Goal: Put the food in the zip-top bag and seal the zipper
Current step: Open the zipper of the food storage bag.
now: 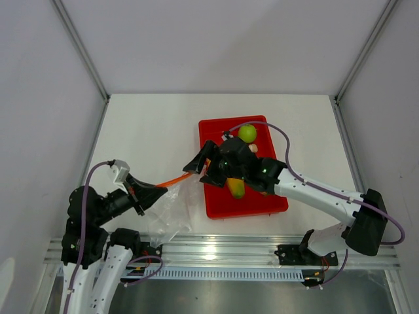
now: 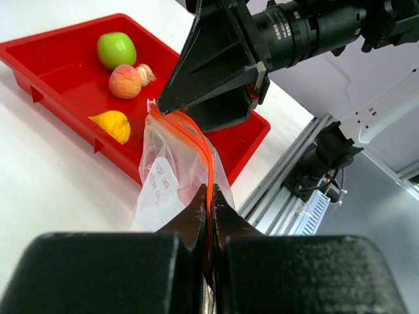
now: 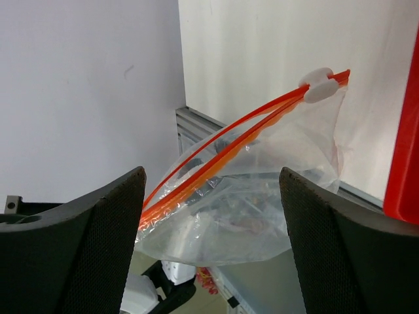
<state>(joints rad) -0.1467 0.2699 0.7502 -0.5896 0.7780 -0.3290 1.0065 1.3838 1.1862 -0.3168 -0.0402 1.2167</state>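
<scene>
The clear zip-top bag (image 1: 167, 210) hangs between the two grippers, left of the red tray. Its orange-red zipper (image 1: 178, 178) runs from my left gripper (image 1: 156, 191) to my right gripper (image 1: 200, 166). My left gripper (image 2: 211, 208) is shut on one end of the zipper (image 2: 204, 152). My right gripper (image 3: 211, 180) is open, with the bag (image 3: 249, 216) between its fingers and the white slider (image 3: 318, 85) at the strip's far end. Food lies in the tray: a green apple (image 2: 116, 50), a peach (image 2: 124, 81), a beige piece (image 2: 145, 70), a yellow piece (image 2: 112, 124). A mango (image 1: 237, 188) shows under the right arm.
The red tray (image 1: 216, 203) sits right of centre, and the right arm reaches across it. The aluminium rail (image 1: 222, 252) runs along the table's near edge. Grey walls enclose the table at the left, right and back.
</scene>
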